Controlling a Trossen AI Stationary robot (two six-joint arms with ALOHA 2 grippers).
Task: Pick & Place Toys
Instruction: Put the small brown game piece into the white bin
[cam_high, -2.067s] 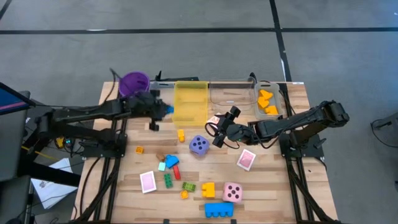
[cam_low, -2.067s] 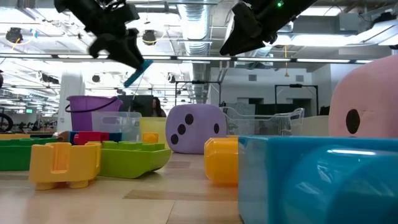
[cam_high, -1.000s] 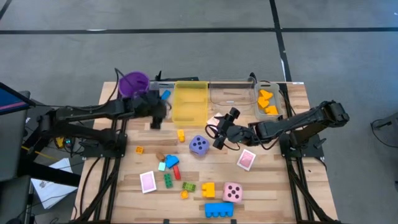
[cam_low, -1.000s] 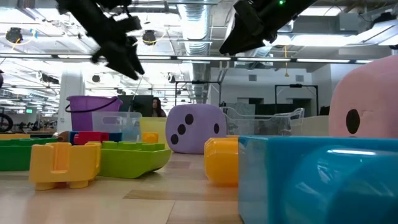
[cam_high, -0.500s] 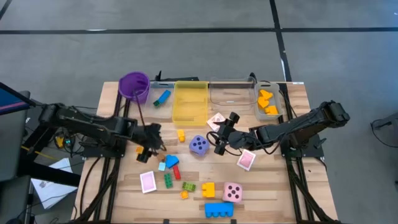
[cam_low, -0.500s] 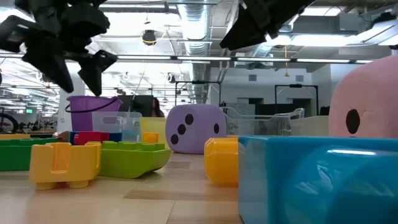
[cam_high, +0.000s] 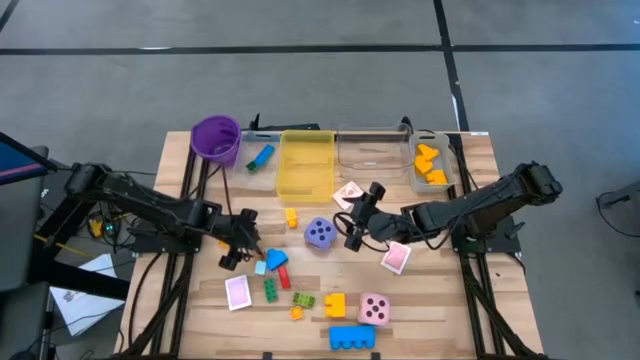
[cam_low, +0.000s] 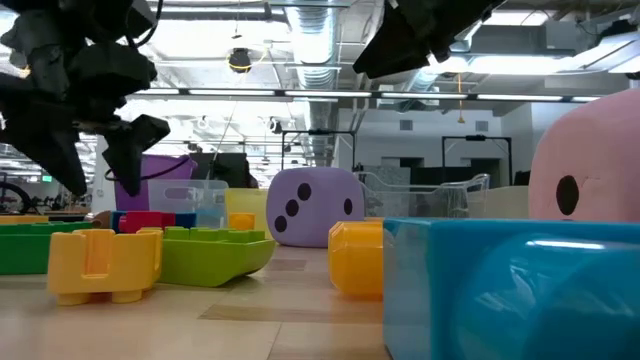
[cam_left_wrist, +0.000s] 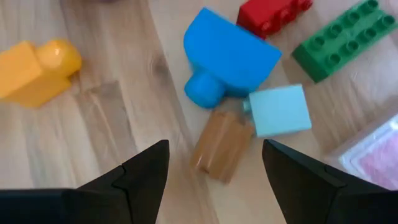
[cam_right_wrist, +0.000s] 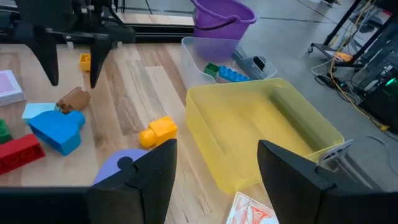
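2 arms over the table. Left gripper (cam_high: 238, 245) reaches in low from the left edge, pointed down at the cluster of small bricks; fingers spread, nothing held. In its wrist view the fingertips (cam_left_wrist: 144, 171) straddle a brown brick (cam_left_wrist: 219, 145), which touches a pale blue brick (cam_left_wrist: 278, 110) and a blue brick (cam_left_wrist: 229, 57); red brick (cam_left_wrist: 272, 15), green brick (cam_left_wrist: 343, 40) and yellow brick (cam_left_wrist: 36, 68) lie around them. Right gripper (cam_high: 358, 222) extends from the right edge, hovering beside the purple die (cam_high: 320, 234), fingers apart and empty. Pink die (cam_high: 374, 309) sits near the front edge. 1 pink-backed card (cam_high: 396, 257) lies under the right arm. No readable writing.
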